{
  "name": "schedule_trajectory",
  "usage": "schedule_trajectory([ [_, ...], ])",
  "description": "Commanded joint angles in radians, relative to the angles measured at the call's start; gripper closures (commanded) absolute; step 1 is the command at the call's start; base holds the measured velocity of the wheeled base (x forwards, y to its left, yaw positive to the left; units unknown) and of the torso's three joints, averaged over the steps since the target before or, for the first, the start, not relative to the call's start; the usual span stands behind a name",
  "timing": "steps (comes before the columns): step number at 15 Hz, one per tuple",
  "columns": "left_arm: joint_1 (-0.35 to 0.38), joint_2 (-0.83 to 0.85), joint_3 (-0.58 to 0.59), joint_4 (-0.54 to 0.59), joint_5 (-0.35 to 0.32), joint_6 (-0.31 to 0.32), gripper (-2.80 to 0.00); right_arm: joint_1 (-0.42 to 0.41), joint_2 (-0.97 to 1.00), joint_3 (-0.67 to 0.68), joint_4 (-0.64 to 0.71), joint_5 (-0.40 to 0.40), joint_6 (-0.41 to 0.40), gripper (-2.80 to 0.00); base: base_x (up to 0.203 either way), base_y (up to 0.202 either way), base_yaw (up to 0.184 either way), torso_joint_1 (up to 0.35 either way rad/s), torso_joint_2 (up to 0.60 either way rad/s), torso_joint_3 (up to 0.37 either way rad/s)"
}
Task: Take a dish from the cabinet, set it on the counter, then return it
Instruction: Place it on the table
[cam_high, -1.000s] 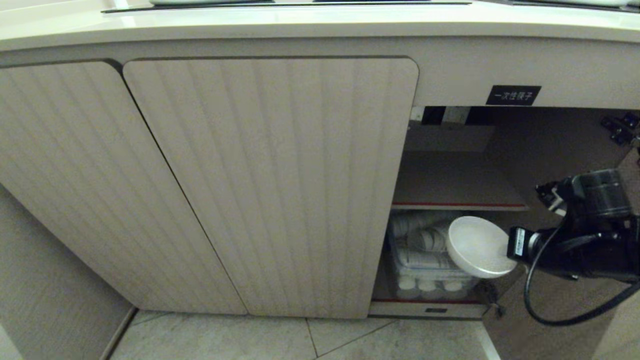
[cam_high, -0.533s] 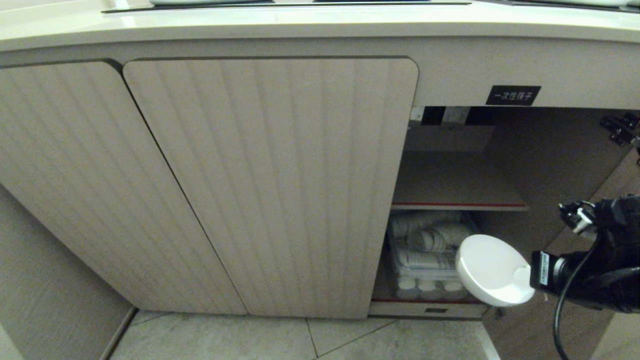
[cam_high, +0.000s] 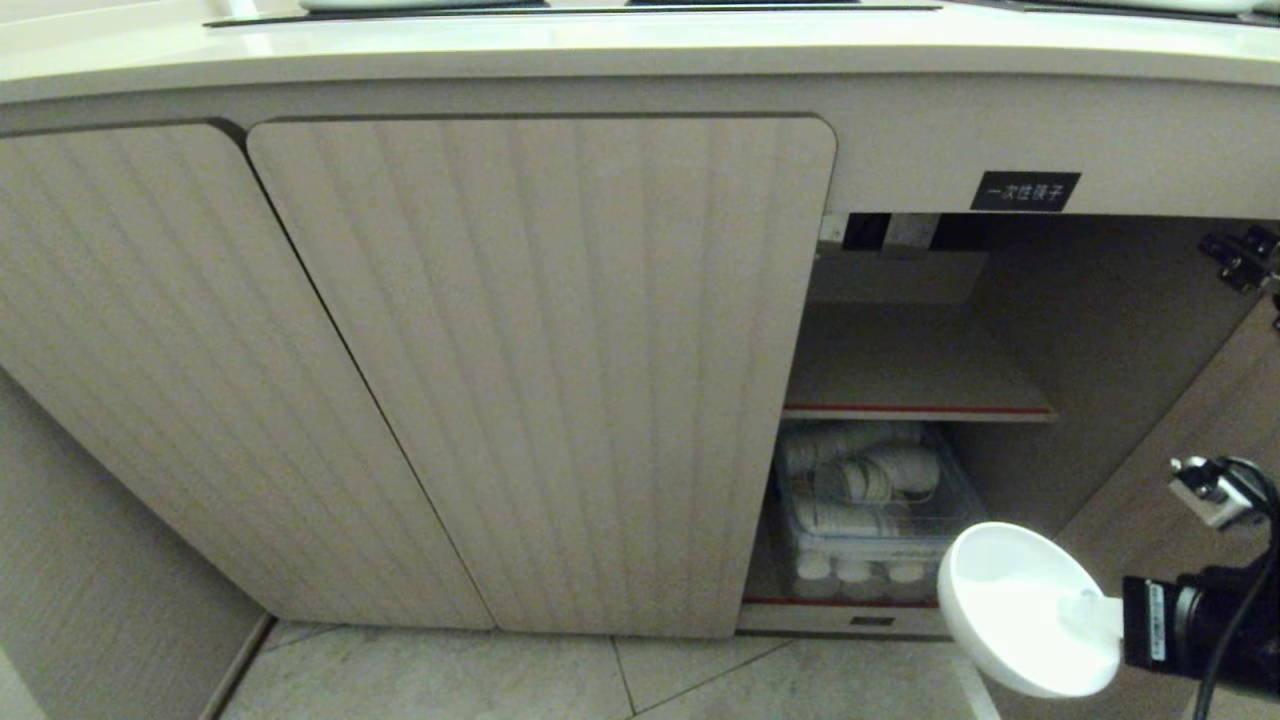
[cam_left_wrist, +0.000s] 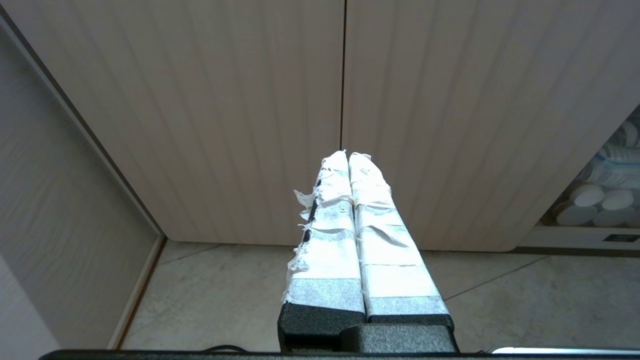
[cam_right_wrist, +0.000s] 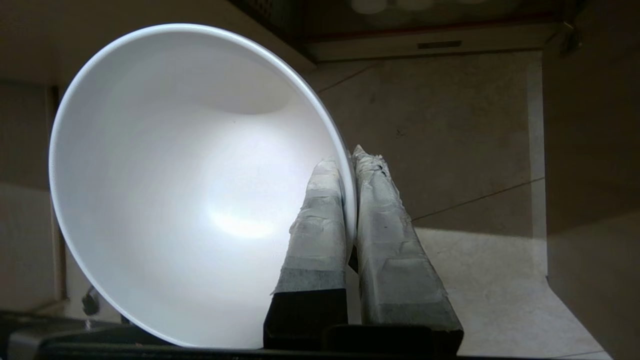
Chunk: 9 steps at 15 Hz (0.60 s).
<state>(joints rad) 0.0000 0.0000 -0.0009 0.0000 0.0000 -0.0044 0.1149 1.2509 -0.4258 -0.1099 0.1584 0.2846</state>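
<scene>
Bowl (cam_high: 1025, 620) rim sits pinched between the two taped fingers (cam_right_wrist: 320, 220) of my right end effector (cam_right_wrist: 350, 160), one finger inside the wall, one outside. It hangs in the air low in front of the open cabinet (cam_high: 900, 360), well above the floor (cam_high: 600, 680), its mouth tilted up. The body of it juts toward my left from the grip. The bench (cam_high: 600, 50) lies well above, but I judge the coming move is further out to the right and lower. My left end effector (cam_left_wrist: 348, 156) is clenched on nothing, parked facing the closed doors (cam_left_wrist: 250, 100).
</scene>
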Motion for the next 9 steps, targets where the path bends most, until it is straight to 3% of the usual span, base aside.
schedule_trajectory([
  [1, 0.000, 0.000, 0.000, 0.000, 0.000, 0.000, 0.00, 0.002, -0.064, 0.032, 0.002, 0.024, -0.030, 0.00, 0.000, 0.000, 0.000, 0.000, 0.00, 0.000],
  [9, 0.000, 0.000, 0.001, 0.000, 0.000, 0.000, 0.00, 0.002, -0.157, 0.089, 0.107, 0.103, -0.168, 0.00, 0.000, 0.000, 0.000, 0.000, 0.00, 0.000],
])
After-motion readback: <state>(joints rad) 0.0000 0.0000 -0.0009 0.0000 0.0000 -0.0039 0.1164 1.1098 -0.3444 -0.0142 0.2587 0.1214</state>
